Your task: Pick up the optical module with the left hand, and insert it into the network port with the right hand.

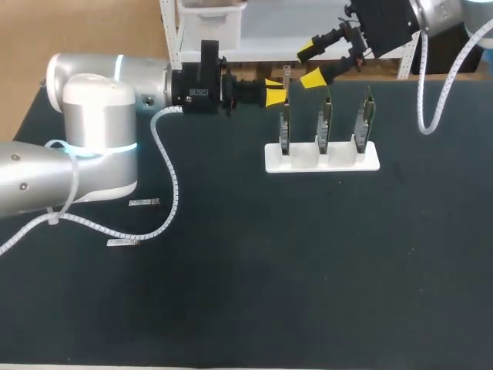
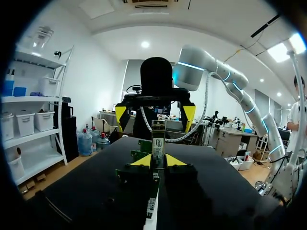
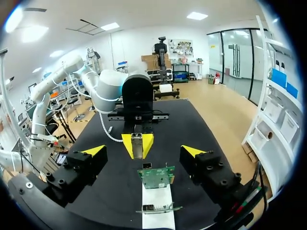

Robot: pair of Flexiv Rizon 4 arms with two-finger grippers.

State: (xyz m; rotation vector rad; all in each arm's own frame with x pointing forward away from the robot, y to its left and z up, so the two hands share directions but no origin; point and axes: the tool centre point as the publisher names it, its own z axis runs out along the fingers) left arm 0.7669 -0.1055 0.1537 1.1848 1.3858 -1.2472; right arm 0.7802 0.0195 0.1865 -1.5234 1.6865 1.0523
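Note:
My left gripper (image 1: 275, 94) is shut on the optical module (image 1: 286, 77), a thin silvery bar held upright just above the leftmost of three green network boards (image 1: 284, 127). In the left wrist view the module (image 2: 158, 136) stands between my yellow fingertips (image 2: 142, 161). My right gripper (image 1: 310, 65) is open, facing the left one from the far right, with its tips on either side of the module's end but apart from it. In the right wrist view the module (image 3: 137, 147) sits ahead of my wide-open right gripper (image 3: 144, 151), above a board (image 3: 156, 176).
The three boards stand upright in a white holder (image 1: 322, 160) near the table's far middle. Two more optical modules (image 1: 144, 203) (image 1: 123, 243) lie at the left, near my left arm's white cable (image 1: 171, 185). The near half of the dark table is bare.

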